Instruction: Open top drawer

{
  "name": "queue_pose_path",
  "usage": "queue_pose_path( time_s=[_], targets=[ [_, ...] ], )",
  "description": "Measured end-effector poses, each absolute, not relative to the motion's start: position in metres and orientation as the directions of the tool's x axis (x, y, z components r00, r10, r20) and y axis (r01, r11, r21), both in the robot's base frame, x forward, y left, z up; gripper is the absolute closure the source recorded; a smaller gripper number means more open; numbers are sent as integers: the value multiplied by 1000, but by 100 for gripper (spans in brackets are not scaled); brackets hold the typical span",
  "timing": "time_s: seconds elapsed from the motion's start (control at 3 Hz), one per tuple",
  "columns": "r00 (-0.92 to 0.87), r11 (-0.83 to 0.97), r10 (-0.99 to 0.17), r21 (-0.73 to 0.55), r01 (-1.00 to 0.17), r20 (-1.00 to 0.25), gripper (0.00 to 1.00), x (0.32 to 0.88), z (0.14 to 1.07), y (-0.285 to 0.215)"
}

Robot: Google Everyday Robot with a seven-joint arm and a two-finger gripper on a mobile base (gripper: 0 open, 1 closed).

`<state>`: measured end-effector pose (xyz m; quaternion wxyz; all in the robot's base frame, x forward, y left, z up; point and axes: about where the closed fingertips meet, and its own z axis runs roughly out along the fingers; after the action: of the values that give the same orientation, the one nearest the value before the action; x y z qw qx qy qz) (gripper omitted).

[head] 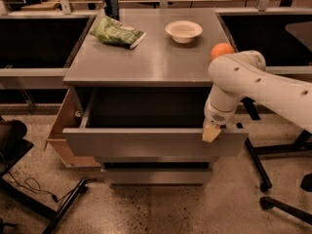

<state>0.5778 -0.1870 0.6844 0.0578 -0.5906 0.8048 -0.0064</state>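
The top drawer (146, 141) of the grey metal cabinet stands pulled out, its wide flat front towards me and its deep dark box open above. My gripper (211, 132) hangs from the white arm at the right end of the drawer's front panel, its tan fingertips at the panel's top edge. Two shorter drawer fronts (156, 174) below are shut.
On the cabinet top (161, 57) lie a green bag (117, 32), a white bowl (184, 31), a dark can (111, 4) and an orange ball (222, 50). A wooden panel (61, 130) leans at the left. Chair bases and cables are on the floor either side.
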Motion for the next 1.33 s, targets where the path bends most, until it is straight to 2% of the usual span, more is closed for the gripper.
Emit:
queue_pose_path(
  time_s=[0.67, 1.33],
  targets=[
    [-303, 310, -949, -70, -948, -87, 100, 570, 685, -187],
    [-303, 310, -949, -70, -948, -87, 50, 570, 685, -187]
  ],
)
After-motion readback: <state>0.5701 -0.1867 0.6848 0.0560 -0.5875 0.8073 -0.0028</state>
